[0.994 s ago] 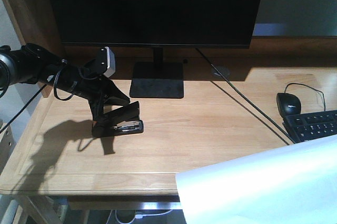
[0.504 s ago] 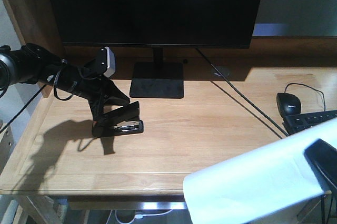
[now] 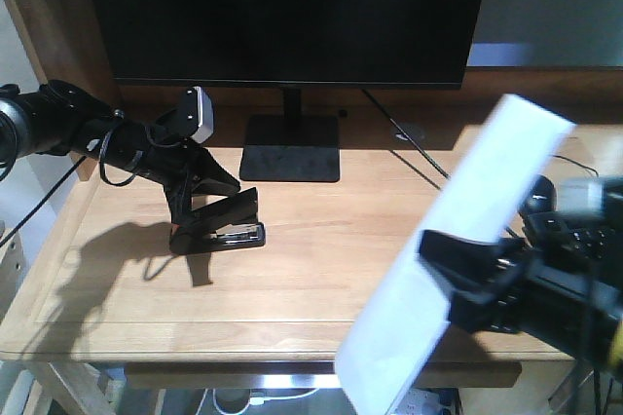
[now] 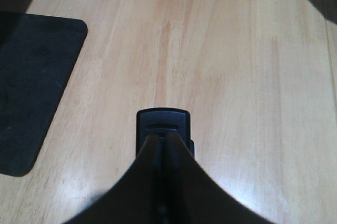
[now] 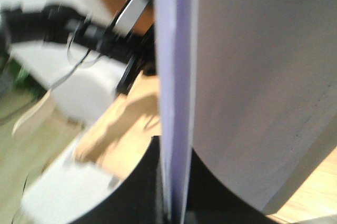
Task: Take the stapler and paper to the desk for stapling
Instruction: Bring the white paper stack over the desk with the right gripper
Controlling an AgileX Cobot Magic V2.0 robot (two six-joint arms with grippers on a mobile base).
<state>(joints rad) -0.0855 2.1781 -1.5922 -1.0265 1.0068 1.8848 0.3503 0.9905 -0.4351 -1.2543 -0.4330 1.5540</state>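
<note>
White sheets of paper (image 3: 458, 240) are clamped in the right gripper (image 3: 456, 279), whose jaws are closed on the lower half of the stack. In the right wrist view the paper (image 5: 171, 77) is seen edge-on, running straight out from between the fingers of the gripper (image 5: 171, 205). The stack is held tilted steeply on edge rather than flat. Its long axis runs from below the hand, past the front edge of the desk (image 3: 321, 279), up and away beyond the fingertips. No part of it can be seen touching the wood.

Off to the far side of that hand, well apart, the stapler (image 3: 222, 230) is grasped by the left gripper (image 3: 206, 208). Its base is set on the desk just in front of the monitor stand (image 3: 290, 147). In the left wrist view the jaws are seen drawn nearly together, and the stapler's black nose (image 4: 163, 124) sticks out just beyond the fingertips (image 4: 181, 182), with its long axis in line with the hand. From the front its upper arm is seen raised, so the mouth opens away from the left hand and towards the right one.

The coming move is judged to turn on the bare desk between the two hands. The paper would have to be swung down flat there, with a corner brought towards the stapler's open mouth. The left hand is the nearer to the stapler and the right the nearer to the paper. How well the sheets are aligned cannot be told from the blurred edge.
</note>
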